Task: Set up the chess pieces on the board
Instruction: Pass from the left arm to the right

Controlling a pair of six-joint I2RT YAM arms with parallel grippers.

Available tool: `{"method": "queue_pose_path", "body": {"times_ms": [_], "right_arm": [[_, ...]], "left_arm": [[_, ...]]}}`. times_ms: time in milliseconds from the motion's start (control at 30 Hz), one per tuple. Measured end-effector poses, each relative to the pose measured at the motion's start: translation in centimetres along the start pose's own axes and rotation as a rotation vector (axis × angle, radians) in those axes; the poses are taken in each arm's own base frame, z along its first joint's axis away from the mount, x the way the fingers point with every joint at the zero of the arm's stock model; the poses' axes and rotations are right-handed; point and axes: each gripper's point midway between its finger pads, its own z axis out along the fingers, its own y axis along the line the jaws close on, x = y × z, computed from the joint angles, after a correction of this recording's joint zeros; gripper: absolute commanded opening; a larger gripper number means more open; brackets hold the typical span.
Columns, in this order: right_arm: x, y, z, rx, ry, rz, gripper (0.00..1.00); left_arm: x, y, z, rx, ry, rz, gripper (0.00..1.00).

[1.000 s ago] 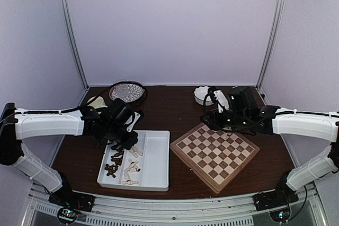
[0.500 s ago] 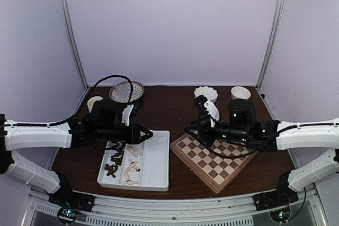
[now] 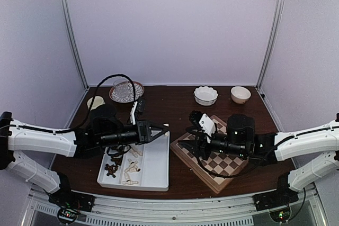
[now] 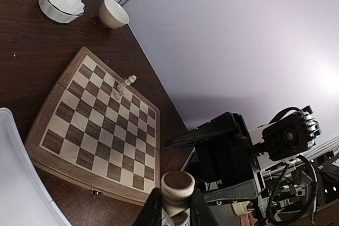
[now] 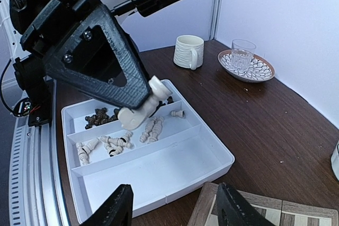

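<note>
L arm level toward board [image 4: 95, 125], L gripper [image 3: 163, 129] clamped on cream piece [image 5: 140, 108], R arm over board's left corner, R gripper [image 5: 175, 189] parted, empty

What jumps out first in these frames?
The arms face each other mid-table: the left gripper pinches a cream chess piece, pointing it at the open right gripper, between the tray and the board. A lone cream piece stands on the board.
</note>
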Motion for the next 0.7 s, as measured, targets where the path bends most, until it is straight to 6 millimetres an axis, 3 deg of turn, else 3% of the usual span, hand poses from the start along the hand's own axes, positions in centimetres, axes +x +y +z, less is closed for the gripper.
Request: {"method": "queue_pose_path", "body": {"times_ms": [500, 700], "right_arm": [[-0.4, -0.1, 0.7, 0.068, -0.028, -0.004, 0.54], [0.2, -0.5, 1.2, 0.09, -0.01, 0.013, 0.53]], "left_arm": [[2.1, 1.0, 3.1, 0.006, 0.023, -0.046, 0.16], [1.6, 0.0, 3.3, 0.04, 0.007, -0.046, 0.16]]}}
